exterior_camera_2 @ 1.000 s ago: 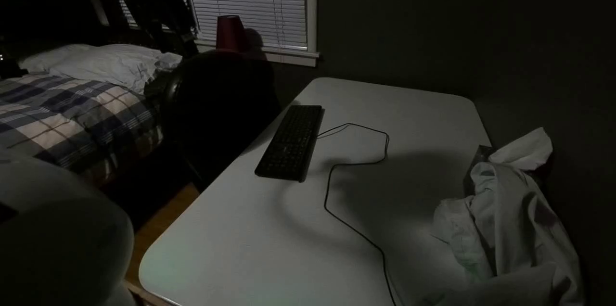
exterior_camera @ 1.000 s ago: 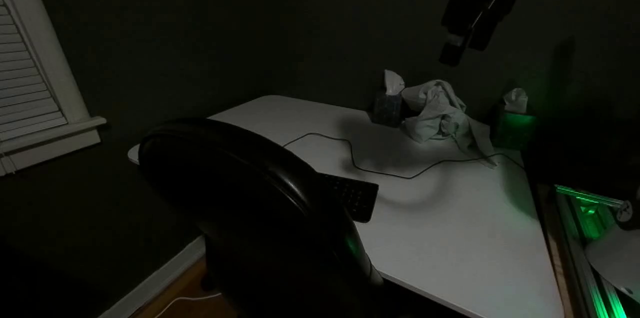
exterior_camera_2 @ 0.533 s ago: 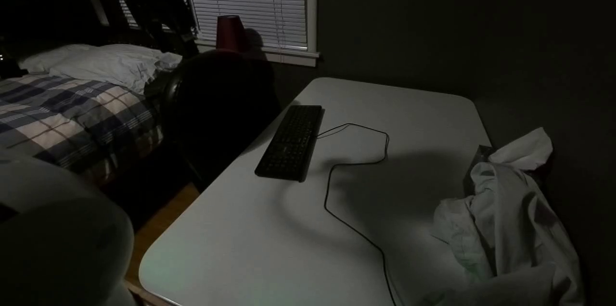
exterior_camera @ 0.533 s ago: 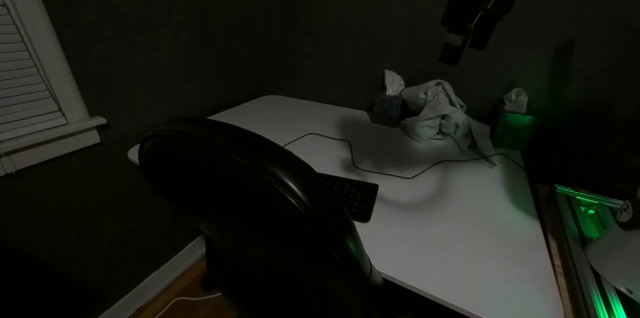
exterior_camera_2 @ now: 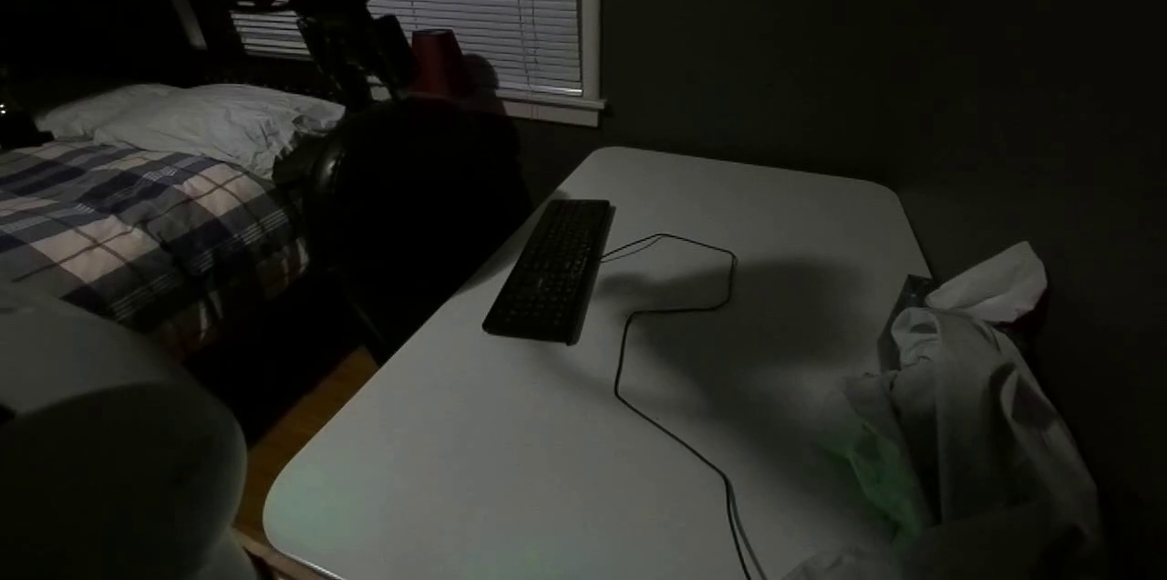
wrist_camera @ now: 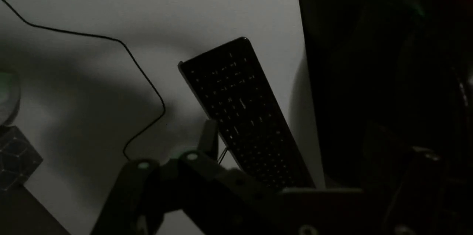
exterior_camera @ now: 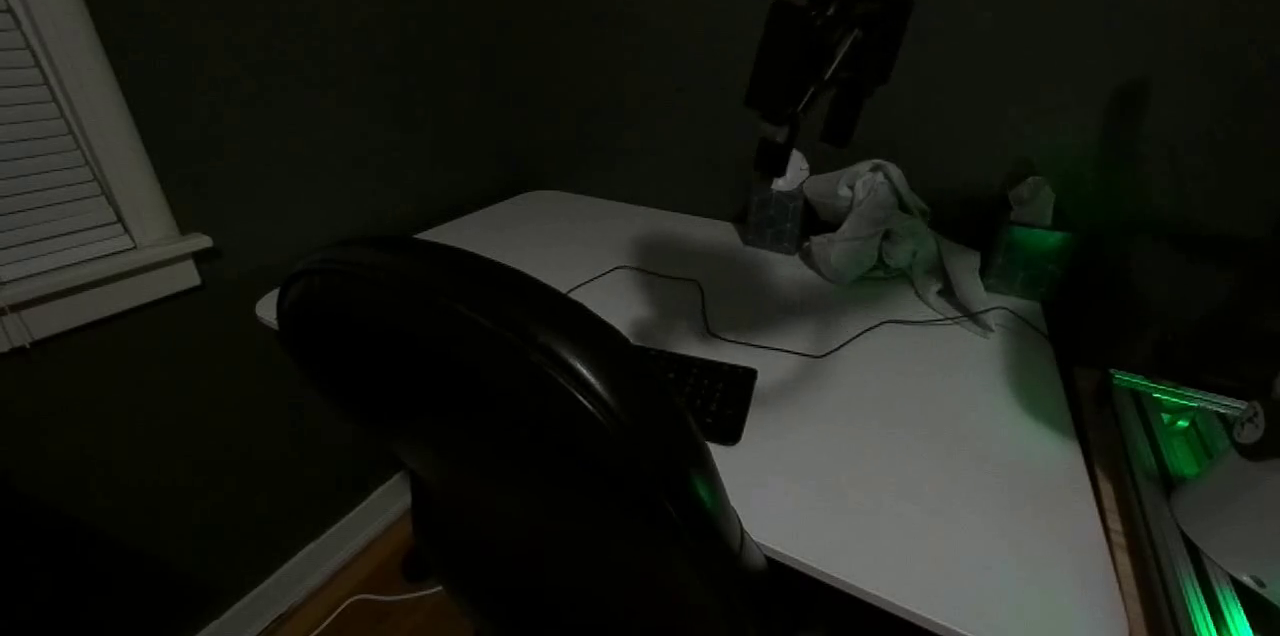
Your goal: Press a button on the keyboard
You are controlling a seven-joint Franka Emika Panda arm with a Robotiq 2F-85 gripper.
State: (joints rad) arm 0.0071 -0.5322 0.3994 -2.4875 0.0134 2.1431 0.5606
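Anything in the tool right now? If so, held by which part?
Nothing held: in these dim views the tool stands open, and the black keyboard lies on the white table.

Keyboard (exterior_camera_2: 550,272) black, pale key markings. Cable (exterior_camera_2: 617,390) black. Tabletop (exterior_camera_2: 456,434) white, grey in shadow. Office chair (exterior_camera: 480,396) glossy black. Gripper (exterior_camera: 806,144) black. Tissue box (exterior_camera: 774,219) grey, geometric line pattern. Another tissue box (exterior_camera: 1030,258) green-lit. Cloth (exterior_camera_2: 966,416) whitish, green-tinged. Comforter (exterior_camera_2: 137,233) plaid, navy and cream. Pillow (exterior_camera_2: 223,119) white. Lampshade (exterior_camera_2: 438,60) dark red.
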